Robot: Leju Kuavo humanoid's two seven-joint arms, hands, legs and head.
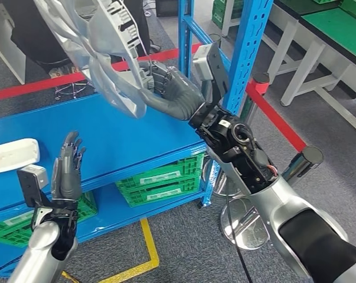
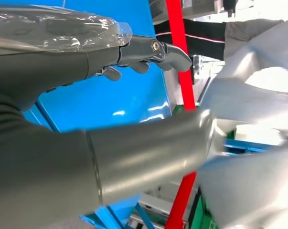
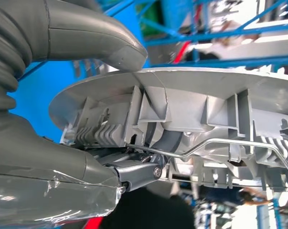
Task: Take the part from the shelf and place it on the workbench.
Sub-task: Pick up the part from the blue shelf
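Part [image 1: 105, 50] is hanging at eleven o'clock above the blue shelf [image 1: 122, 141], right hand [image 1: 178, 94] clamping its rim; left hand [image 1: 69, 168] is idling at eight o'clock, fingers apart.

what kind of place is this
Most likely a factory or workshop floor: blue steel shelving with green parts crates, green-topped workbenches, and a red barrier belt and yellow floor tape. The right hand holds a silver part.

Bright, even light throughout, with glare on the blue shelf [image 2: 135, 102] (wrist views blur toward the background).
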